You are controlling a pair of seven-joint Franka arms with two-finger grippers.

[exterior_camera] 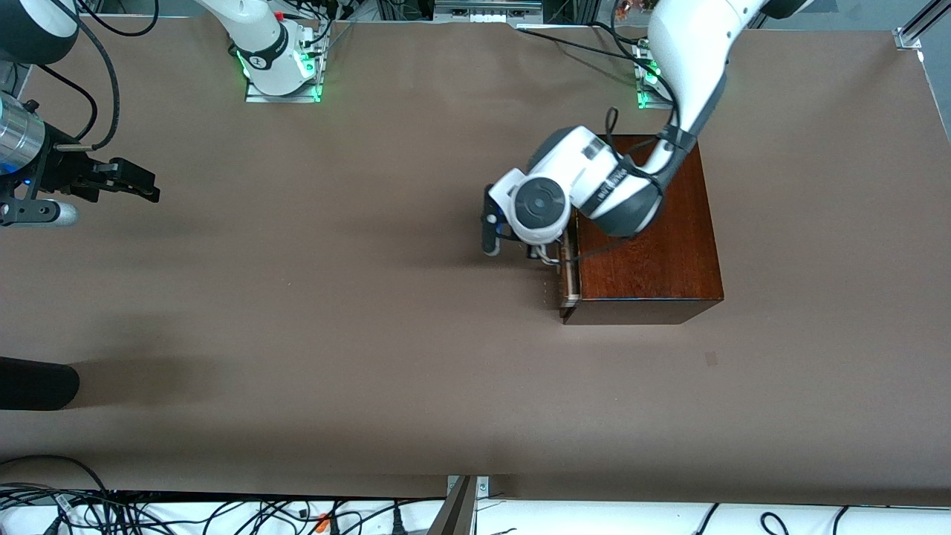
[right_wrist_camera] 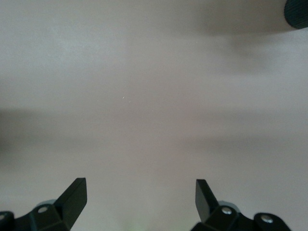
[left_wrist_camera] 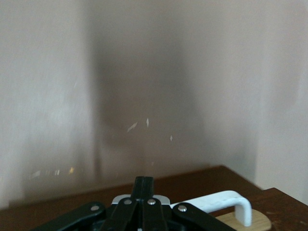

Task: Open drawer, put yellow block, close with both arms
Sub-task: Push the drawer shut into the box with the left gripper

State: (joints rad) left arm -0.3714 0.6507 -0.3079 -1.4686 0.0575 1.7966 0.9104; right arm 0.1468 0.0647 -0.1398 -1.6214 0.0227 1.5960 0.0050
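Two hands to call, and only one of them busy. Left arm reaching down from its base across the mahogany box (exterior_camera: 646,253), wrist moving above the box's front edge. Left hand (left_wrist_camera: 143,183) down at the drawer (exterior_camera: 570,271), fingers pressed tight together, right up against the white handle (left_wrist_camera: 231,201). Pinching that handle or merely set against it? Only set against it.

Drawer out by just a sliver: thin strip of pale wood showing between the dark front and the box, front facing the right arm's end of the counter (exterior_camera: 334,297). Box itself sitting toward the left arm's end, close to that arm's base.

Over to the right hand (exterior_camera: 137,182): hanging in the air above bare brown counter at its own end, well apart from the box, fingers (right_wrist_camera: 72,197) spread wide with only counter showing between them. Waiting, plainly.

Lower down at that same end, nearer the front camera, a black rounded shape (exterior_camera: 30,383) poking in from the edge.
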